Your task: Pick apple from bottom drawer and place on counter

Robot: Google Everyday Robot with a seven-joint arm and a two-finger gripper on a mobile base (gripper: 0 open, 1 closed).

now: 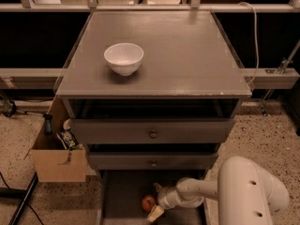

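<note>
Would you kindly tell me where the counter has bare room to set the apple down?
The counter is bare from the white bowl across to its right edge, and along the front edge. The bottom drawer is crowded: the claw sits next to the apple.

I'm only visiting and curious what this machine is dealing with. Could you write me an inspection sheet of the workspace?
Surface: counter, grey-brown and glossy, worn along its front edge.
Job's things: apple lies on the floor of the pulled-out bottom drawer; not yet on the counter.
Clutter: white bowl stands on the counter; open cardboard box holding odds and ends sits on the floor left of the cabinet.
Grippers: gripper is down inside the bottom drawer, right beside the apple.
Cables: white cable hangs past the counter's right side.
Surroundings: speckled terrazzo floor; two knobbed drawers shut above the bottom one.
</note>
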